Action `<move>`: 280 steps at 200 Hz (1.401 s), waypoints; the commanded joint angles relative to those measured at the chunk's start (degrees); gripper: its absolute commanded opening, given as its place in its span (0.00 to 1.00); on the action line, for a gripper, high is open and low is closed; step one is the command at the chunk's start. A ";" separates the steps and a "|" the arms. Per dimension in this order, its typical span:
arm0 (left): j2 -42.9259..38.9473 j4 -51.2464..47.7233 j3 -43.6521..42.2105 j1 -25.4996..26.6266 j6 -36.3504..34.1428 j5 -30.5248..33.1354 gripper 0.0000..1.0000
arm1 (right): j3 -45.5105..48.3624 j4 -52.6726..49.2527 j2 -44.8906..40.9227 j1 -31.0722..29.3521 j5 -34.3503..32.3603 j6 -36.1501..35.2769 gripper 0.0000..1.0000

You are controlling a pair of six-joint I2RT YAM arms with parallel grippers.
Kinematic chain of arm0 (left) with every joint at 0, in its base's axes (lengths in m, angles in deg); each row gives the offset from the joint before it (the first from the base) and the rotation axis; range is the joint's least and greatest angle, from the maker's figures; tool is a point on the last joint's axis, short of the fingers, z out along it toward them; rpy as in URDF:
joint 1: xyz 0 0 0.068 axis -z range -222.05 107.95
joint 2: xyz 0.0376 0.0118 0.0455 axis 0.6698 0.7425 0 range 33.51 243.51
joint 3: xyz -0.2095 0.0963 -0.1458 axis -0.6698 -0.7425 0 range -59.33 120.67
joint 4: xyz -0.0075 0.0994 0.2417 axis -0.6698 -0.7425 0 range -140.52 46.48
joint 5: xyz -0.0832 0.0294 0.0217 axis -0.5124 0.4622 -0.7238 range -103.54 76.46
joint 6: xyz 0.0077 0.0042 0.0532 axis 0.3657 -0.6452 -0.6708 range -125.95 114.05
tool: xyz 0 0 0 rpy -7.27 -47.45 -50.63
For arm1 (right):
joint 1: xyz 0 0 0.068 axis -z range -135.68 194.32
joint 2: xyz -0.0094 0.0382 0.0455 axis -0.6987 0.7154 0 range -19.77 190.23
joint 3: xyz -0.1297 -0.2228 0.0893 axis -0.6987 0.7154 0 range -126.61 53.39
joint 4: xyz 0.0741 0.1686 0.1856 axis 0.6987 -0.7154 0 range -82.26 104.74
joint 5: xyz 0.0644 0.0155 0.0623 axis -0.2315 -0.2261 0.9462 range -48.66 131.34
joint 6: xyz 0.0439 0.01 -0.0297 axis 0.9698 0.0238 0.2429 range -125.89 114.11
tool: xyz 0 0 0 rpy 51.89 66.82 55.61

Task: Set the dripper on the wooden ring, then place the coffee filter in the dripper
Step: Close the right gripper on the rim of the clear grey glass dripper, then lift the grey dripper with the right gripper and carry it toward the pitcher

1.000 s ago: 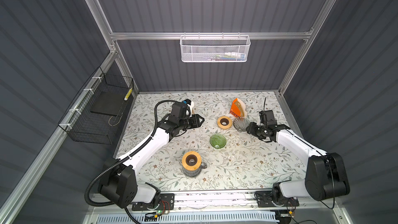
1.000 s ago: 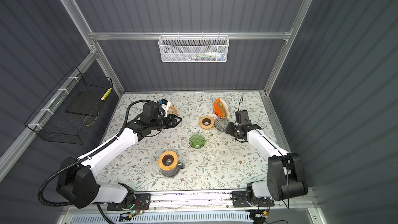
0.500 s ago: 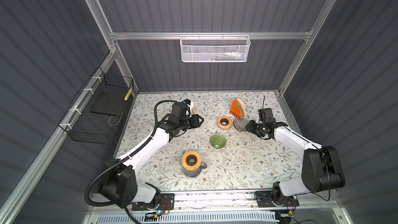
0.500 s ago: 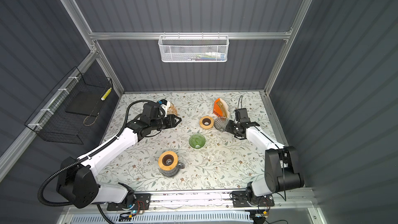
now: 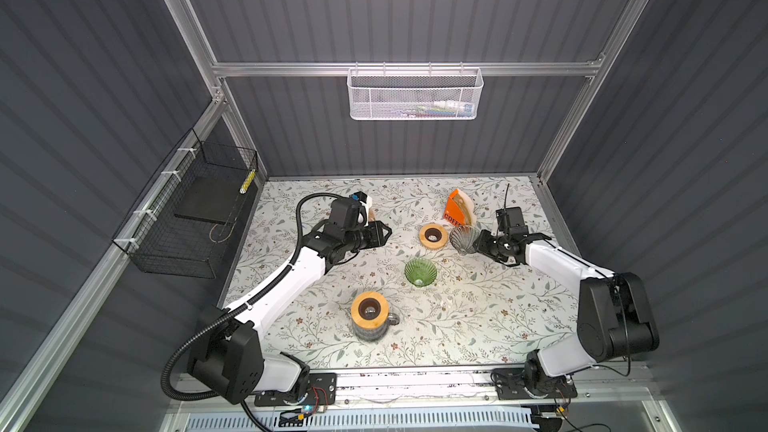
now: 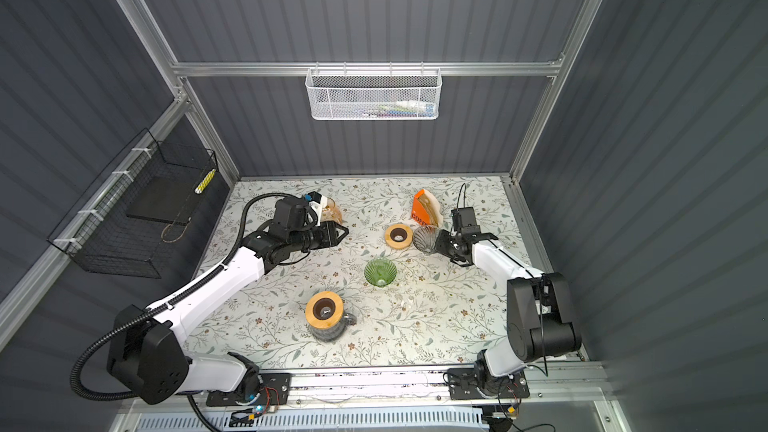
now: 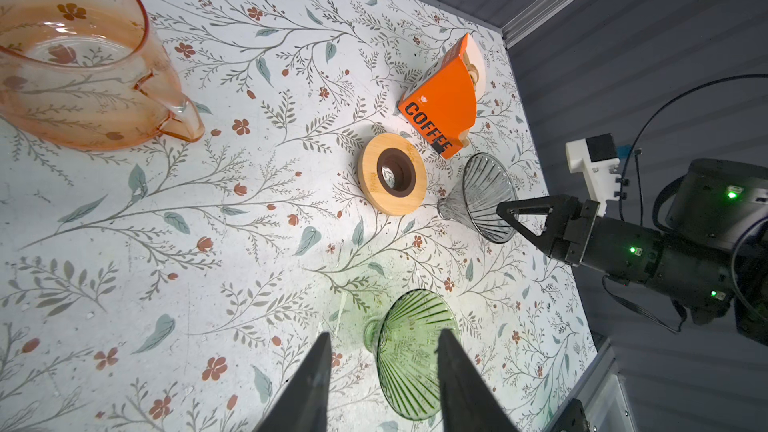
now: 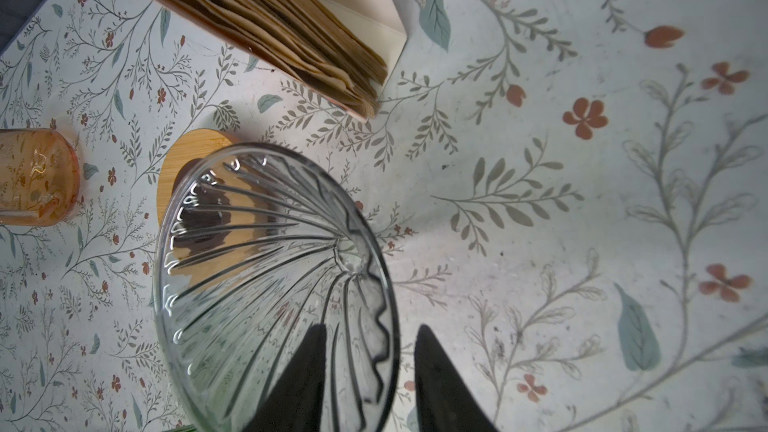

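Observation:
Brown paper coffee filters (image 8: 291, 22) stand packed in an orange box marked COFFEE (image 5: 457, 209) (image 7: 444, 105) at the back right. A clear ribbed glass dripper (image 5: 461, 238) (image 8: 266, 276) stands upright in front of the box. My right gripper (image 8: 372, 328) (image 5: 478, 243) straddles its rim, one finger inside the cone and one outside, with small gaps still showing. A green glass dripper (image 5: 420, 272) (image 7: 411, 351) stands upright mid-table. My left gripper (image 7: 385, 333) (image 5: 384, 232) hangs open and empty above the mat, left of centre.
A wooden ring (image 5: 433, 236) (image 7: 392, 173) lies close to the clear dripper's left side. A glass mug topped by another wooden ring (image 5: 370, 317) stands near the front. An orange glass pitcher (image 7: 79, 56) sits behind my left wrist. A wire basket (image 5: 187, 218) hangs on the left wall.
My right gripper has slid left onto the clear dripper's rim and its jaws have narrowed around it. The left arm has not moved.

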 commanded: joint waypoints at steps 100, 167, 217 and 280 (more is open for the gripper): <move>-2.97 -1.56 -0.86 -0.28 -0.65 0.58 0.43 | -2.51 1.01 3.38 0.20 1.35 0.38 0.08; -5.03 -3.22 -0.97 -0.28 -0.90 2.22 0.43 | -2.33 0.49 1.81 0.21 2.75 0.01 0.00; -8.51 -6.22 -2.20 -0.24 -1.12 4.71 0.43 | -2.77 -1.09 -1.79 0.20 4.56 -1.10 0.00; -13.43 -11.58 -3.13 -0.23 -0.33 8.06 0.42 | 0.26 -0.22 -8.96 0.03 8.39 -1.32 0.00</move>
